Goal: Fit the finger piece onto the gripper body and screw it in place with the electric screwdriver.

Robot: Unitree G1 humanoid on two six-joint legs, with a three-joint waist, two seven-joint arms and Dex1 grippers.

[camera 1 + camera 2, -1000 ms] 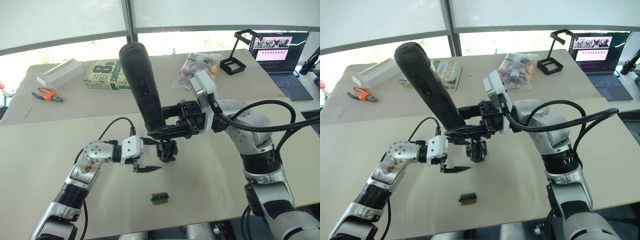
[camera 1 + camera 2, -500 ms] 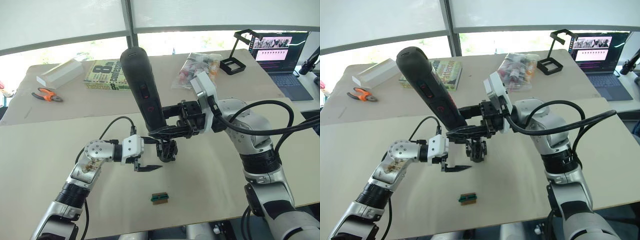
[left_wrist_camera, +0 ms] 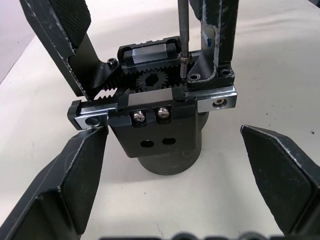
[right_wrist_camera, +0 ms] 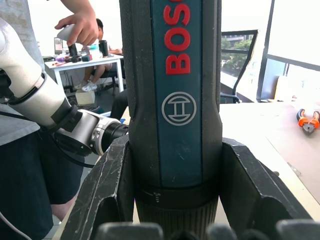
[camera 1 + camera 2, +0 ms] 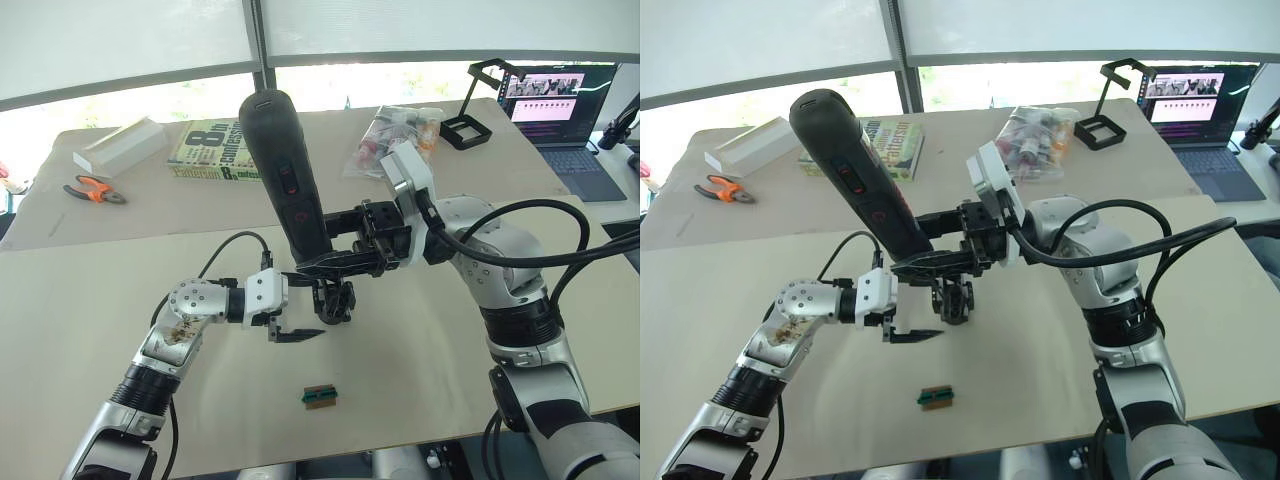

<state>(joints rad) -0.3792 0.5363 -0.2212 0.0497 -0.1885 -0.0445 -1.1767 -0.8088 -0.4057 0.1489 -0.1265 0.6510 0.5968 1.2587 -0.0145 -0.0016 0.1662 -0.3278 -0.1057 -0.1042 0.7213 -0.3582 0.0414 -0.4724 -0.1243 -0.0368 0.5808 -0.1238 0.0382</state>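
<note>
The gripper body [image 5: 335,300] stands on the beige table [image 5: 450,370], its gears and two upright fingers showing in the left wrist view. My right gripper [image 5: 328,262] is shut on the black electric screwdriver [image 5: 285,180], held upright and leaning away from me. Its thin metal bit [image 3: 183,35] comes down onto a screw at the foot of the finger piece [image 3: 220,35], which stands on the body. My left gripper [image 5: 303,310] is open just left of the body, fingers [image 3: 75,185] on either side and apart from it.
A small green-brown block [image 5: 319,396] lies near the table's front edge. On the far table are orange pliers [image 5: 93,190], a white box [image 5: 120,145], a book [image 5: 212,150], a bag of parts [image 5: 400,135], a black stand [image 5: 470,125] and a laptop [image 5: 560,110]. A person [image 4: 80,25] shows in the right wrist view.
The screwdriver's top swayed slightly right and came back. The left gripper and the gripper body have stayed put.
</note>
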